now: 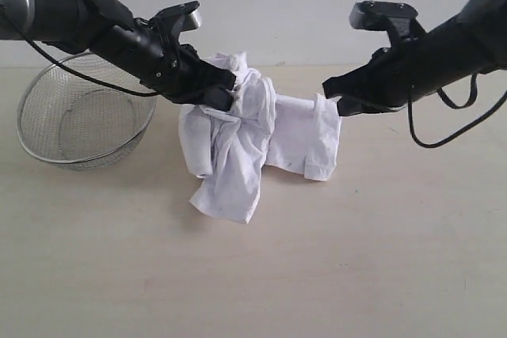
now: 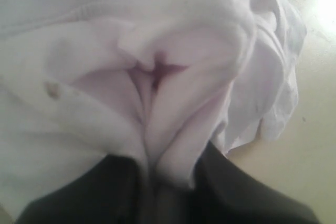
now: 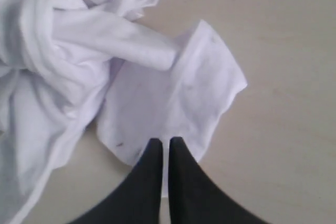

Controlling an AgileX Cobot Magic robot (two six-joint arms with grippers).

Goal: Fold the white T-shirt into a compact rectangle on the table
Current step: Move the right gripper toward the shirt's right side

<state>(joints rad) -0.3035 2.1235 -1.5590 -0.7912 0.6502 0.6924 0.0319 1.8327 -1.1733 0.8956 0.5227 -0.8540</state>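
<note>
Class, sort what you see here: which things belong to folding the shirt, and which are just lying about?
Belongs to the job:
white T-shirt
table
left gripper and right gripper, both pinching the shirt

Just lying about:
wire basket, on the table to the left of the shirt

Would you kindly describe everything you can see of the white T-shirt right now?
The white T-shirt is soft, thin, wrinkled cloth, bunched up rather than spread. No lettering shows. The left end effector pinches a thick fold at its top; the right end effector is shut on a flatter, hemmed flap. A rolled band stretches between them, and the rest droops towards the table.
</note>
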